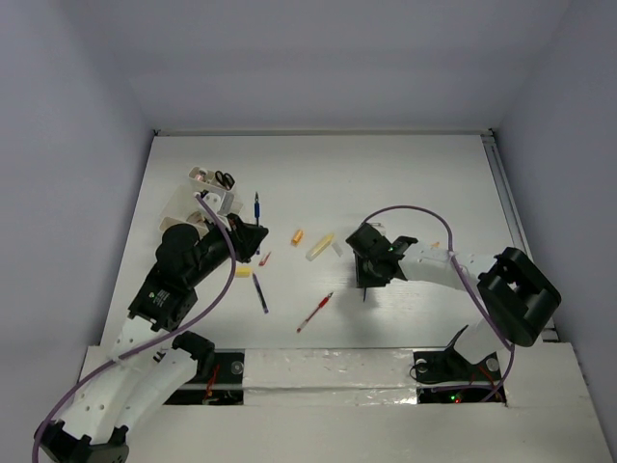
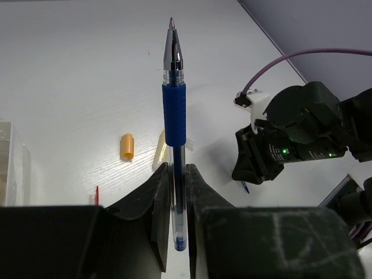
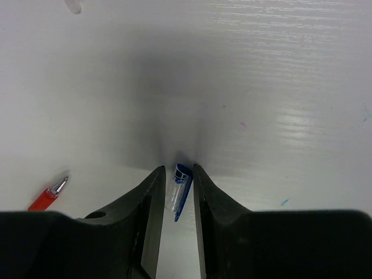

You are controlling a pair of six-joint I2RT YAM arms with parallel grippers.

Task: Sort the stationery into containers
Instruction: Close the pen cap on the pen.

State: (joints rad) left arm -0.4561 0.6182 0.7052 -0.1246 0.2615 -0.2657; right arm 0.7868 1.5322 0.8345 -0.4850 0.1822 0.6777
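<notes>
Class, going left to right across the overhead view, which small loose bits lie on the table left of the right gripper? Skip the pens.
Yellow bit → small red piece → orange bit → cream stick.

The white table (image 1: 405, 183) carries a clear box (image 1: 198, 198) at upper left; mid-frame lie an orange bit (image 1: 297, 236), a red pen (image 1: 315, 312) and a dark blue pen (image 1: 260, 292).

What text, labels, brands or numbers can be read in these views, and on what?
None can be read. The blue pen in the left end effector shows no print; the red pen and blue cap look bare; the container is too small to tell.
</notes>
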